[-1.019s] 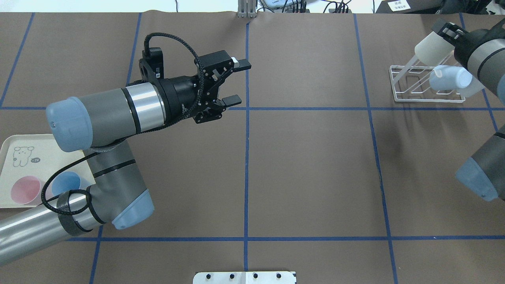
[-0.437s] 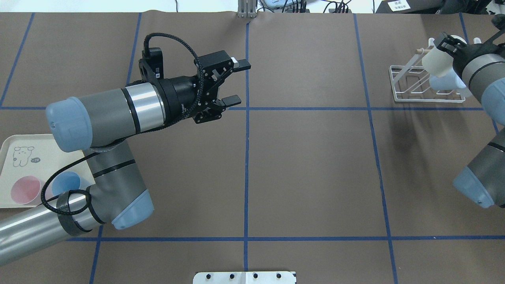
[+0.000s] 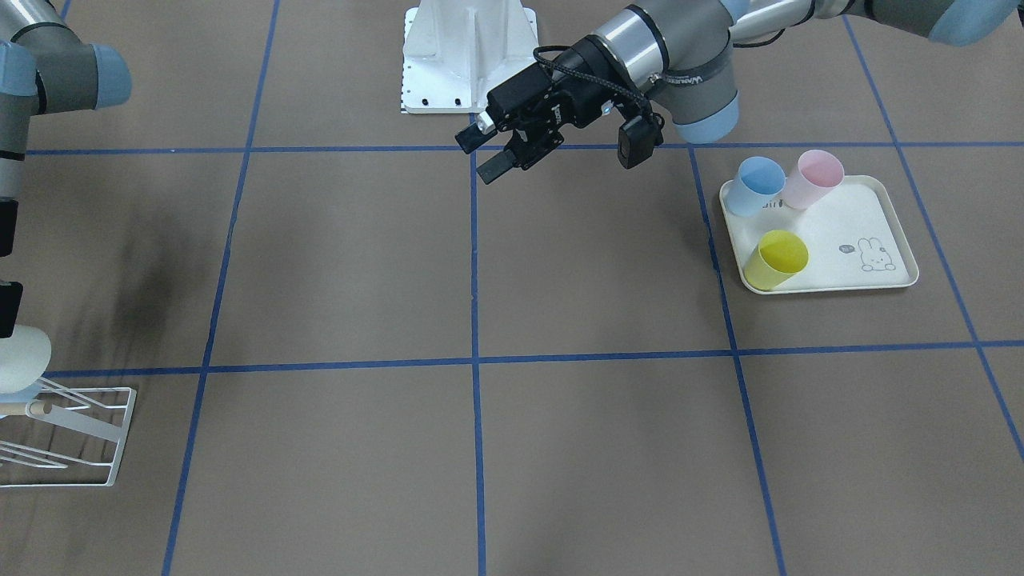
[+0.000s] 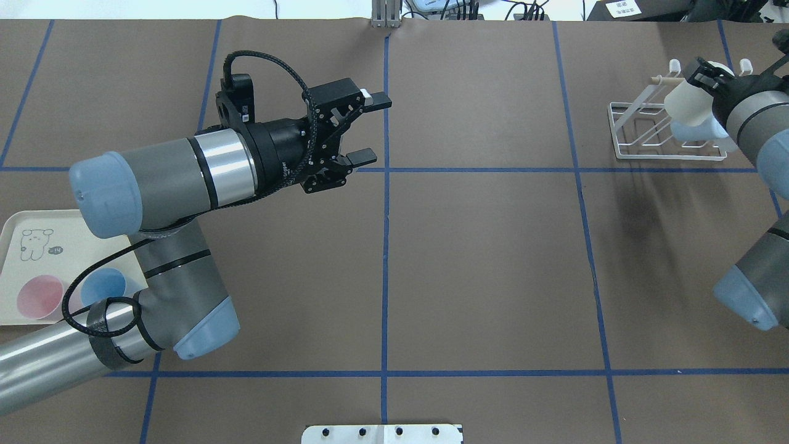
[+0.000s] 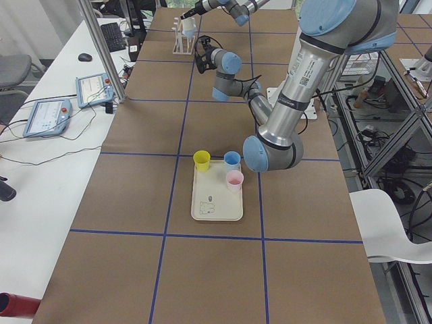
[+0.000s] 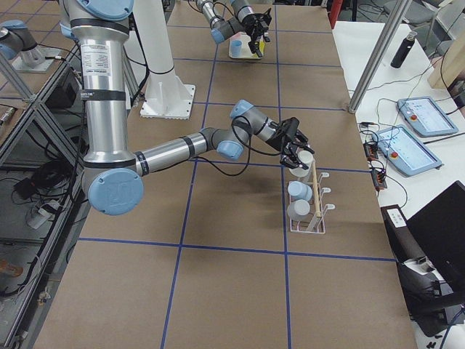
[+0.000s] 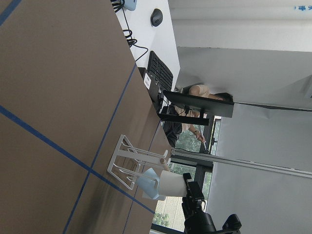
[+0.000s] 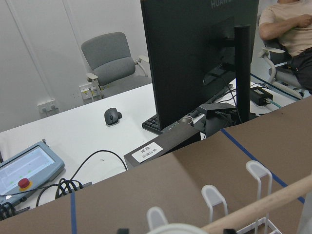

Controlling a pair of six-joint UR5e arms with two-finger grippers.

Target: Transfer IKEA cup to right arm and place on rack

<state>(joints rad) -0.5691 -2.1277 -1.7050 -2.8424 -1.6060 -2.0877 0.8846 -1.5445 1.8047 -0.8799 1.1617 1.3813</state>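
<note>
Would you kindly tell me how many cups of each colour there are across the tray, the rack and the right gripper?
Yellow plastic cup: 1
Pink plastic cup: 1
Blue plastic cups: 2
Cream plastic cup, held by the right gripper: 1
Greyish-white plastic cup: 1
Total: 6

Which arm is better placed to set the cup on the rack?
Right. The right gripper holds the cream cup at the rack, just above a blue cup already there. The left gripper is open, empty, mid-table, far from the rack.
</note>
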